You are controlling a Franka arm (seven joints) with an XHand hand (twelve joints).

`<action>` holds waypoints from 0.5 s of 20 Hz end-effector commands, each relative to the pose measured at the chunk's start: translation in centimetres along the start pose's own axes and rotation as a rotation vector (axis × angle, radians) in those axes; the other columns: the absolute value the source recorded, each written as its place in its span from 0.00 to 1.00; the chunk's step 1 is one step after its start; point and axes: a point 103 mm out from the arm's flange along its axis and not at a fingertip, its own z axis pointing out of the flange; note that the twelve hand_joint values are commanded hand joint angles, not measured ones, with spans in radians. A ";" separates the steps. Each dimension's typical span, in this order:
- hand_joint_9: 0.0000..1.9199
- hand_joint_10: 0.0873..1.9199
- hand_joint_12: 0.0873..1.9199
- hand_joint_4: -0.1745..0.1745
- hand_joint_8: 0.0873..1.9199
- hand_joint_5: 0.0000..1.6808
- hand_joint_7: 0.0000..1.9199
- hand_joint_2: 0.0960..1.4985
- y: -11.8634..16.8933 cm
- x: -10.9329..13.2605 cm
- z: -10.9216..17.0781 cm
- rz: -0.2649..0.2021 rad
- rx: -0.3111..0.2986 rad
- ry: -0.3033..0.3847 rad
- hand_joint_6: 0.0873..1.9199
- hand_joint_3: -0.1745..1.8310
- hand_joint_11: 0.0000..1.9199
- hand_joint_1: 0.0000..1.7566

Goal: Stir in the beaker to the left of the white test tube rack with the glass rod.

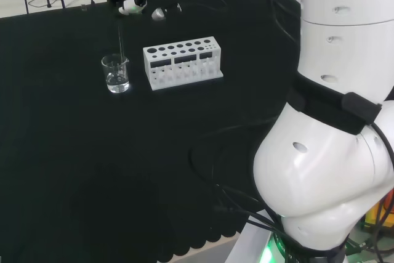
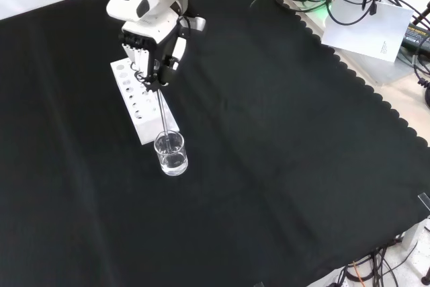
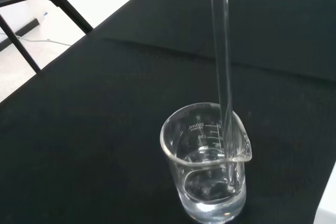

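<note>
Beaker (image 2: 170, 153) on black cloth (image 2: 282, 132) (scalloped edge); hand (image 2: 156, 48) pinches glass rod (image 2: 163, 115) dipping into it.

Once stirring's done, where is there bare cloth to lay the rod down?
Front view: open cloth right of the beaker and below it, toward the scalloped edge. Crowded where the white rack sits against the beaker, under the hand holding the glass rod.

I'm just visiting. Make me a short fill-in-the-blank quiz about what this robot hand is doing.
1. The hand holds a glass ____.
2. The rod's lower end is inside the ____.
3. The beaker holds a clear ____.
4. Beside the beaker stands a white ____.

Missing words: rod; beaker; liquid; rack
</note>
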 end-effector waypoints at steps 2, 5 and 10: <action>0.82 0.39 0.20 0.00 0.52 0.62 0.59 0.69 0.2 2.1 0.0 -0.039 -0.008 -0.025 0.28 0.09 0.85 0.74; 0.82 0.39 0.20 0.00 0.52 0.62 0.59 0.69 1.3 2.2 0.5 -0.051 -0.002 -0.015 0.28 0.09 0.85 0.74; 0.82 0.39 0.20 0.00 0.52 0.62 0.59 0.69 3.1 2.1 0.8 -0.073 -0.004 -0.002 0.28 0.09 0.85 0.74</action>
